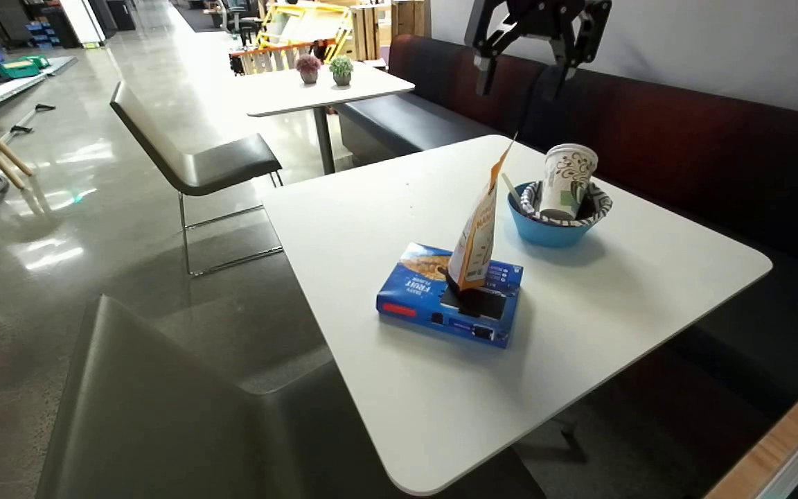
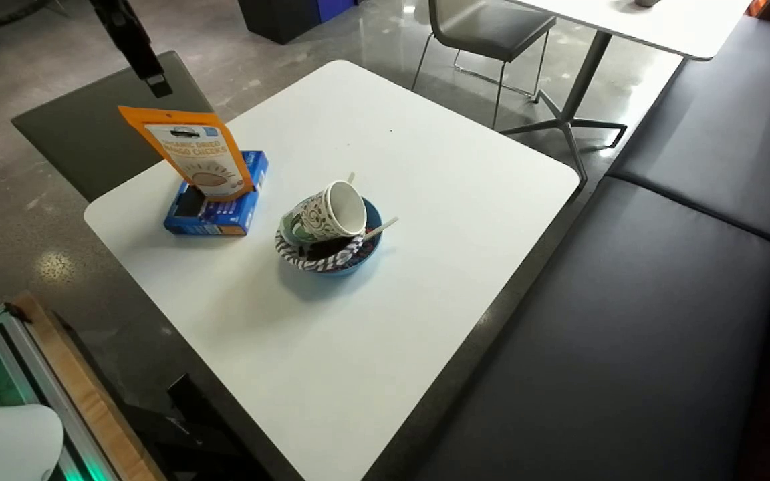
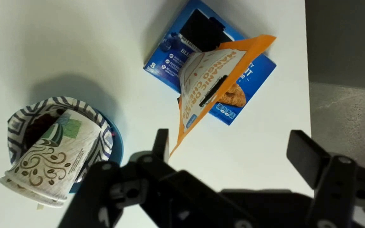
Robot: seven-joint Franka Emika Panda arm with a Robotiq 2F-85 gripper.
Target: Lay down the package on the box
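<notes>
I took this for an office break area: in an exterior view I saw a padded bench along the wall at two o'clock, a table with plants at eleven, an office chair beyond it and polished floor at nine.

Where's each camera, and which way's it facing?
In an exterior view: high, looking across the table toward another table; open pincer at top.
In an exterior view: high, tilted down over that table; bench right, pincer top left, white robot part lower left.
Wrist view: on the wrist, looking down at package, box and bowl; pincer fingers below.
Both exterior views share those three.
</notes>
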